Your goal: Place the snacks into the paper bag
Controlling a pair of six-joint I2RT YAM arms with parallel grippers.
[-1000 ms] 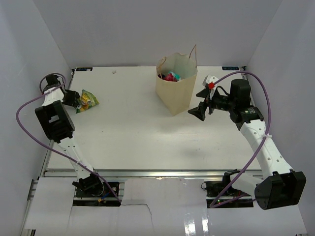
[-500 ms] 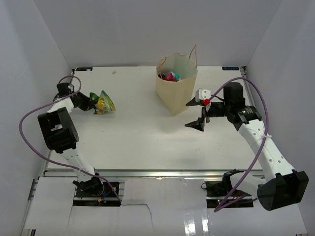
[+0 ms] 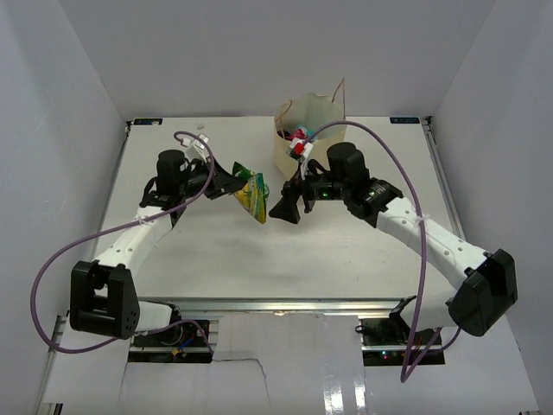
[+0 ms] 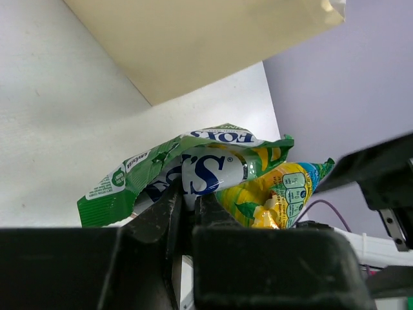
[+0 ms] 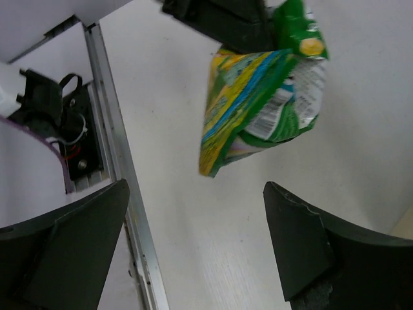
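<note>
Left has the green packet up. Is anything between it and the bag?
Yes, partly. The right gripper, open, hangs just right of the packet that the left gripper holds. The right arm lies across the near side of the bag, close to the straight path. Nothing else visible intervenes.

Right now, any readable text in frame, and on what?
"FOX'S": green-yellow packet, small along its top edge, upside down.
Large blue "'S" below: rest creased away.
Its badges and fine print: too small to read.
Paper bag: no text shows.
</note>
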